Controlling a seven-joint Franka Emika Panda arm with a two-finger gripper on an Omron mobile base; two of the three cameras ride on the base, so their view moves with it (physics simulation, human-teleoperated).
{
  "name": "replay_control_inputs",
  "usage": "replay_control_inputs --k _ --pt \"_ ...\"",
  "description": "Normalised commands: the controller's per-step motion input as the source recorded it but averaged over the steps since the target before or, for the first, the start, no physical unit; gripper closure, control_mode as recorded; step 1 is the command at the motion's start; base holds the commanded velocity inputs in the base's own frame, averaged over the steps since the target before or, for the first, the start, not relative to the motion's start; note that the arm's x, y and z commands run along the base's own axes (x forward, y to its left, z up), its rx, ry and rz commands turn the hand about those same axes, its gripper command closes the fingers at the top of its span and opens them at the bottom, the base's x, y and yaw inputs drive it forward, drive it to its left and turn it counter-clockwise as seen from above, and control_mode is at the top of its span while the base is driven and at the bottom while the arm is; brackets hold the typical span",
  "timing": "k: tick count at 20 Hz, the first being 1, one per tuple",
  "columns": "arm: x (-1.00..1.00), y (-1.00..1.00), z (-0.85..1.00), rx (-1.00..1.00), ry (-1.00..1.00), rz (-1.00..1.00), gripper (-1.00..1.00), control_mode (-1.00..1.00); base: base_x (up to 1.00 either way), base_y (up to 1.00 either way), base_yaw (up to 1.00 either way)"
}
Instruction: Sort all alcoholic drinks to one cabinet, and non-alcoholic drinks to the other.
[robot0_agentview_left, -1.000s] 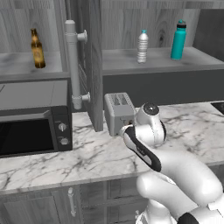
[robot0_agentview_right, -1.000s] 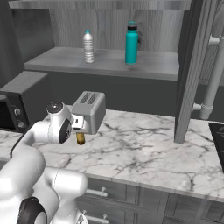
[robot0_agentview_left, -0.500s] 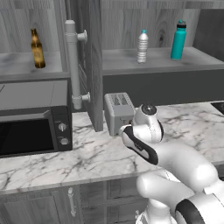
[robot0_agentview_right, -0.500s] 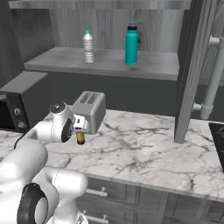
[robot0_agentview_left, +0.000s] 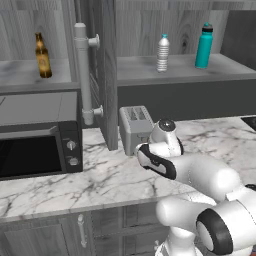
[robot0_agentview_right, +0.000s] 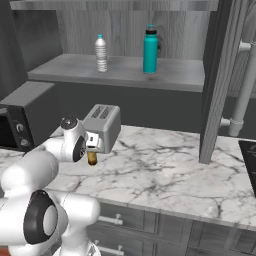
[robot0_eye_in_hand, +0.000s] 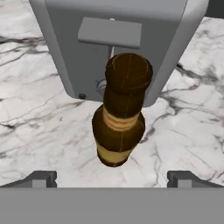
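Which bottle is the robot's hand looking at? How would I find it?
Look at the marble counter and find the grey toaster on it. Right in front of the toaster stands a small brown beer bottle with a pale band round it. It is the one bottle on the counter; the others stand up on cabinet shelves.

Two rear base views flanking the arm, sharing toaster (robot0_agentview_left: 135, 127) and shelf (robot0_agentview_right: 120, 72); hand view close above the counter.

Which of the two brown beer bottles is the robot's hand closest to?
The beer bottle standing on the counter in front of the toaster, just below the open gripper; the other bottle sits on the left cabinet shelf.
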Motion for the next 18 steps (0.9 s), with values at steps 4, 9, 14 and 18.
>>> replay_control_inputs --k 4,9,14,18 --pt "0.15 0.03 -0.12 0.0 0.01 0.0 -1.0 -1.0 0.0 0.0 0.0" --pt "0.16 0.02 -0.11 0.0 0.01 0.0 -1.0 -1.0 0.0 0.0 0.0" --pt "0.14 0.01 -0.11 0.0 0.01 0.0 -1.0 -1.0 0.0 0.0 0.0" --pt "0.14 0.0 -0.12 0.0 0.02 0.0 -1.0 -1.0 0.0 0.0 0.0"
